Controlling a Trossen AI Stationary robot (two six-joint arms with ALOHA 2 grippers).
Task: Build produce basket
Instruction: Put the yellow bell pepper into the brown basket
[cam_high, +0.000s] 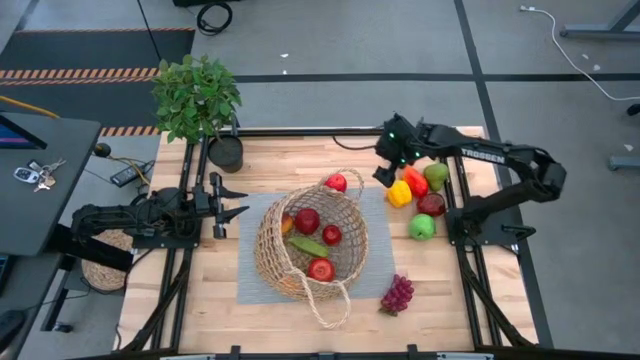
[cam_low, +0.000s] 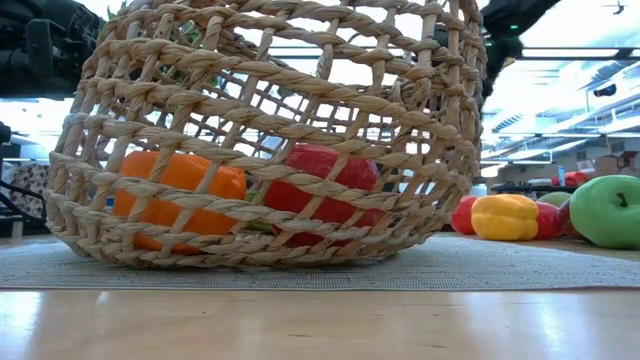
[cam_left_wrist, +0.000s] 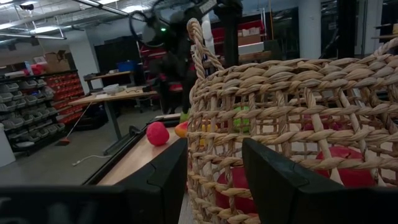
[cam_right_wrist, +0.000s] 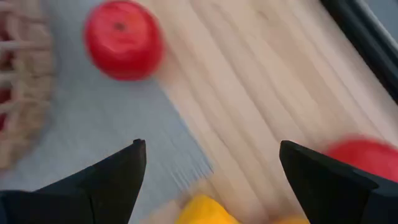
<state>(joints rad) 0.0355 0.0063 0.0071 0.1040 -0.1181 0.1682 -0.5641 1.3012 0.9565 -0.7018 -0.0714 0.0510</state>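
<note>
Hovering above the yellow pepper (cam_high: 399, 193), right fingers (cam_right_wrist: 118, 174) spread; left fingers (cam_left_wrist: 168, 177) spread beside basket (cam_high: 312, 245).

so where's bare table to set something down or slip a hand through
Bare wood lies in front of the left tool, beside the basket, and between the plant pot and the right tool. Crowded: the right side, around the peppers and green apple.
</note>
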